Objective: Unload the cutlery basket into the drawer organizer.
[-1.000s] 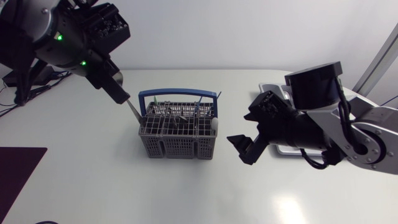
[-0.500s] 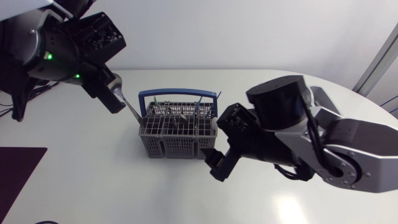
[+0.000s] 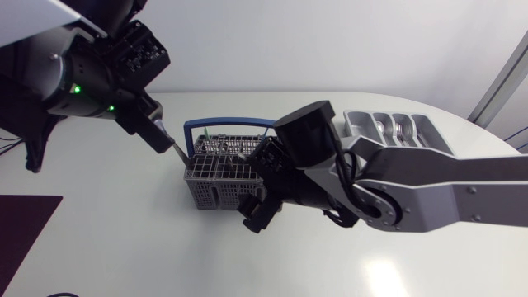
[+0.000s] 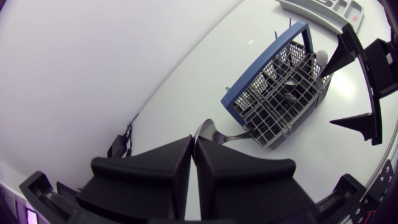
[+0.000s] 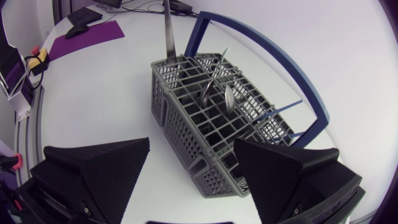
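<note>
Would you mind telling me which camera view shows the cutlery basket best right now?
The right wrist view: the cutlery basket is close ahead, its grid unobstructed. In the head view the right arm covers its right end; the left wrist view shows it smaller, farther off.

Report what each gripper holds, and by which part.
Left gripper: a metal utensil, pinched at its upper end. Right gripper: open, holding nothing.

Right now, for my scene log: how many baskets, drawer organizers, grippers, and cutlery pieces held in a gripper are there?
cutlery basket: 1
drawer organizer: 1
grippers: 2, the left gripper and the right gripper
cutlery piece held, in the left gripper: 1
Total: 5
The pieces inside the basket overlap too much to count.
</note>
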Tool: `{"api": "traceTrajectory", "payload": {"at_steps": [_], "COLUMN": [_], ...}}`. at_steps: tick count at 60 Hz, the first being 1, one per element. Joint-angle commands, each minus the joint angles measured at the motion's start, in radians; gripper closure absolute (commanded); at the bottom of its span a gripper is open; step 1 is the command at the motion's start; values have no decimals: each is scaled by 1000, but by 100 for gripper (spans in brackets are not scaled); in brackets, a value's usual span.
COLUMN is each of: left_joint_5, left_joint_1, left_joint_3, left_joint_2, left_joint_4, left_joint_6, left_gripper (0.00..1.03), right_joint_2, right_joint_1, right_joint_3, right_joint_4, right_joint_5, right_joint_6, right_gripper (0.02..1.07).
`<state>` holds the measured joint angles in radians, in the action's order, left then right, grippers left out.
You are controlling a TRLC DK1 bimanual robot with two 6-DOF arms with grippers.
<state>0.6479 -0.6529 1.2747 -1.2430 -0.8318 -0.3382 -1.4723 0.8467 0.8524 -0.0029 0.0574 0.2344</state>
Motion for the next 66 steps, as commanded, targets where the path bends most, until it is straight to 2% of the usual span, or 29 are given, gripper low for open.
{"api": "traceTrajectory", "payload": {"at_steps": [1,30,66], "left_joint_5": [32,157,148], "left_joint_1": [-10,-62,-129], "left_joint_3": [-34,-38,38], "left_joint_2": [5,5,-30], "left_joint_4": [2,2,-16], "left_joint_6": [59,116,139], "left_gripper": [97,97,97], "right_joint_2": [-48,-203,-241], "right_joint_1": [12,68,80], "right_joint_3": [51,146,143], "right_joint_4": [9,72,136], "right_joint_5": [10,19,21], "right_joint_6": [-24,-43,-43], "right_gripper": [9,9,9]}}
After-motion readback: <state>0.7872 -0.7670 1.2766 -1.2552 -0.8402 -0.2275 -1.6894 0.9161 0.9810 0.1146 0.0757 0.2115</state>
